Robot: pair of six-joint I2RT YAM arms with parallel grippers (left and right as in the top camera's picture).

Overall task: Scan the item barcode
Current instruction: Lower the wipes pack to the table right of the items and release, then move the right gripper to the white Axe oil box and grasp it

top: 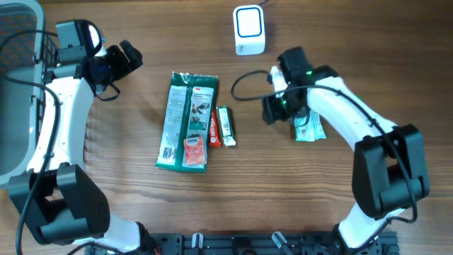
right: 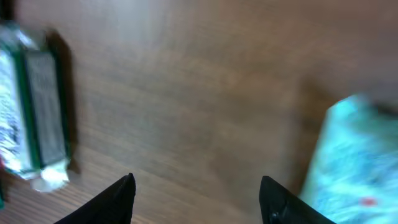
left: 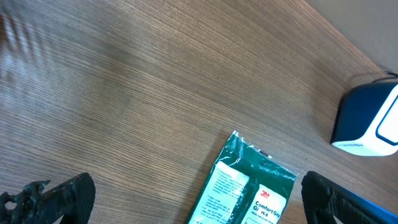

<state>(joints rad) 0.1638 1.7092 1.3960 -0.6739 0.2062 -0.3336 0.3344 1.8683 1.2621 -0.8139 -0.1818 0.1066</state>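
Pale teal flat packet [top: 310,131] lay at the wooden worktop's [top: 141,212] three o'clock, seemingly scanned already, right pincer [right: 198,196] half-spread and empty beside it, long green pouch [top: 186,120] probably pending.

Green glove packet [top: 187,120]; white-blue scanner [top: 249,30]; teal pouch [top: 310,131]; wood-grain table [top: 141,198]

Room to pass over bare table [top: 233,198] at six o'clock; pack [top: 186,120] and bar [top: 225,126] clog the centre, scanner [top: 249,30] guards twelve, packet [top: 309,129] sits at three.
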